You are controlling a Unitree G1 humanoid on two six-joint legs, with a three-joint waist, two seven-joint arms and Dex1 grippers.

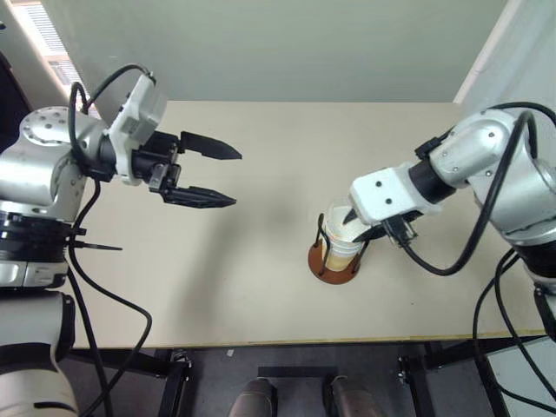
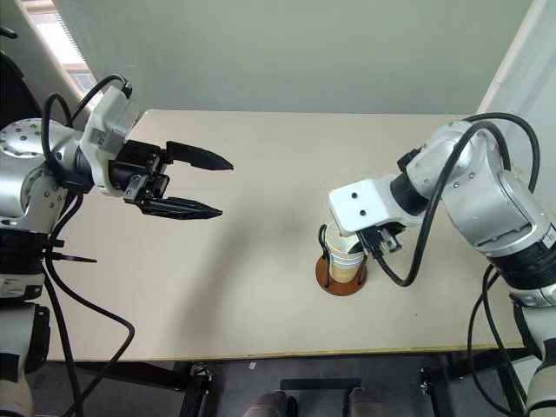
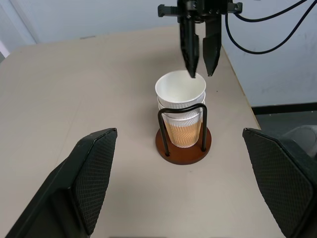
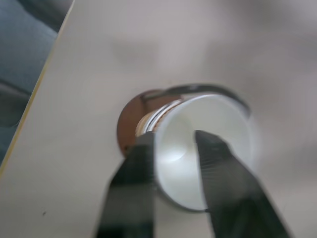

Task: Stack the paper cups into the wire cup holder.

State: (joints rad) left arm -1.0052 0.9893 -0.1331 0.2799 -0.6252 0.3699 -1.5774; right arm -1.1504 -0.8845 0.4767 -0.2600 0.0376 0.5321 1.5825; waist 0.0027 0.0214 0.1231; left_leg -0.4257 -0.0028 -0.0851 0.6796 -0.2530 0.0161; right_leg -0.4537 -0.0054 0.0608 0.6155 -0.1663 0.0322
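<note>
Three paper cups [image 3: 181, 90] sit nested upright, the lowest tan with a white rim, inside the wire cup holder [image 3: 184, 154]. The holder has a reddish-brown disc base and black wire loops, and stands right of the table's middle [image 1: 333, 271]. My right gripper [image 3: 201, 74] points down over the top cup. Its fingers stand slightly apart, one inside the cup's mouth and one outside the far rim, with a visible gap on either side of the wall. My left gripper [image 1: 237, 179] hovers over the table's left half, wide open and empty, pointing toward the holder.
The beige table [image 1: 261, 295] ends at a front edge close below the holder and at a right edge just past my right arm. A black cable [image 1: 439, 265] loops down from the right wrist beside the holder.
</note>
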